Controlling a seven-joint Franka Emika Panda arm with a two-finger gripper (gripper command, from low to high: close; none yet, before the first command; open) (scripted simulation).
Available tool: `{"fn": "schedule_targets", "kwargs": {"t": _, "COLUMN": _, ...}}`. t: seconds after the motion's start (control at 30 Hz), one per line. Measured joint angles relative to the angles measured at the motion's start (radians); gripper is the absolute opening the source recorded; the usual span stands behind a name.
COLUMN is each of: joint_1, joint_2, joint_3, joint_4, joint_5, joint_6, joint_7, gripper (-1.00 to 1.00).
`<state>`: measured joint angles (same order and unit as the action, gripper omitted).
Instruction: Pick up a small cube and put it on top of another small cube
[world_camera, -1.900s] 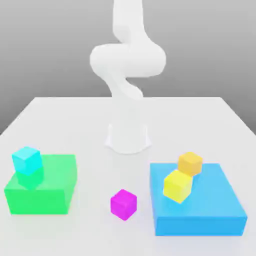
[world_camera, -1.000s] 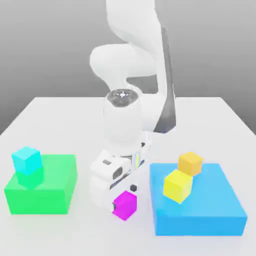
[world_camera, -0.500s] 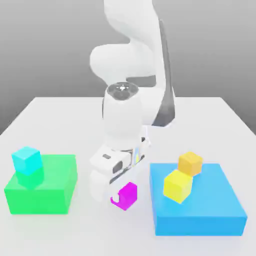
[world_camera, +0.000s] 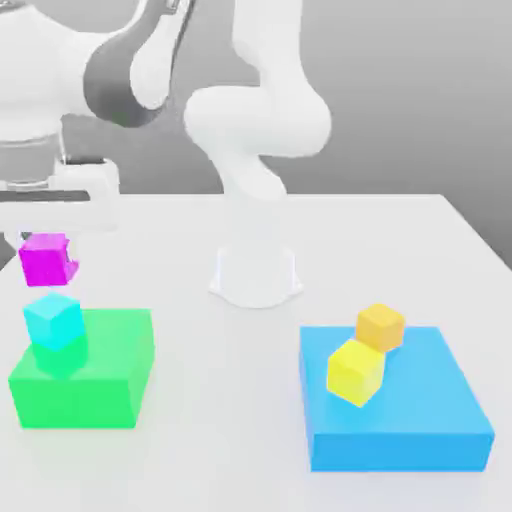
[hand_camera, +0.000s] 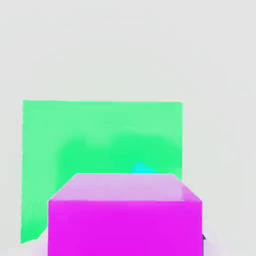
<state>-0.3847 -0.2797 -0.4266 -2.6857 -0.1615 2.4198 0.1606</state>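
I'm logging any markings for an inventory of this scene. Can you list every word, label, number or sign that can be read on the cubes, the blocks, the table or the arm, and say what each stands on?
None: no readable text appears.
magenta cube, in the gripper: plain.
cyan cube: plain.
green block: plain.
yellow cube, orange cube, blue block: plain.
arm, table: unmarked.

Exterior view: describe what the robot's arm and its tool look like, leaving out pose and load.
The arm is glossy white, built of rounded, tube-like segments that rise from a white cylindrical base. A dark grey band marks the link near the wrist. The tool hangs from a flat, boxy white hand. No cables or lettering can be made out.
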Motion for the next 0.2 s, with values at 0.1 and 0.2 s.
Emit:
{"fn": "schedule_targets", "kwargs": {"t": 0.1, "joint_1": 0.003, "joint_2": 0.083, "joint_3": -0.016, "joint_4": -0.026, "joint_5": 0.023, "joint_6": 0.107, "joint_7": -0.019, "gripper": 1.0}}
{"fn": "schedule_targets", "kwargs": {"t": 0.2, "joint_1": 0.003, "joint_2": 0.083, "joint_3": -0.016, "joint_4": -0.026, "joint_5": 0.023, "joint_6": 0.107, "joint_7": -0.019, "gripper": 1.0}}
